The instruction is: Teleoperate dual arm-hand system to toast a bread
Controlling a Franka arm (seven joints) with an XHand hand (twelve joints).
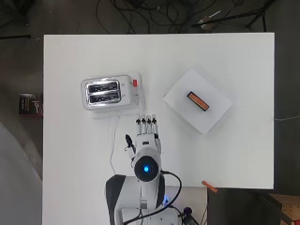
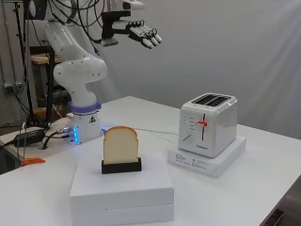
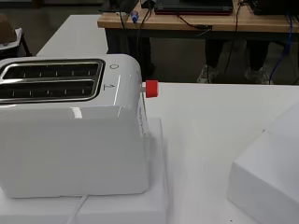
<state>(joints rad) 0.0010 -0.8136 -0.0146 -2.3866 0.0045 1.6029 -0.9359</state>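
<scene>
Side view is showing the hand (image 2: 141,32) hanging high above the surface (image 2: 263,155), fingers (image 2: 153,40) stretched out straight and holding nothing. Bread (image 2: 121,145) is standing upright in a black holder (image 2: 121,166) on a white box (image 2: 122,190) — well apart from the toaster (image 2: 208,123), its slots empty.

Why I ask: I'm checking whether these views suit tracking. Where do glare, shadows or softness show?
Overhead view: the toaster slots shine with bright reflections, and the table looks evenly lit. Side view: the bread slice is well lit, and the white boxes have shaded front faces. Wrist view: a small glint on the toaster's top edge, with the room behind softer.
</scene>
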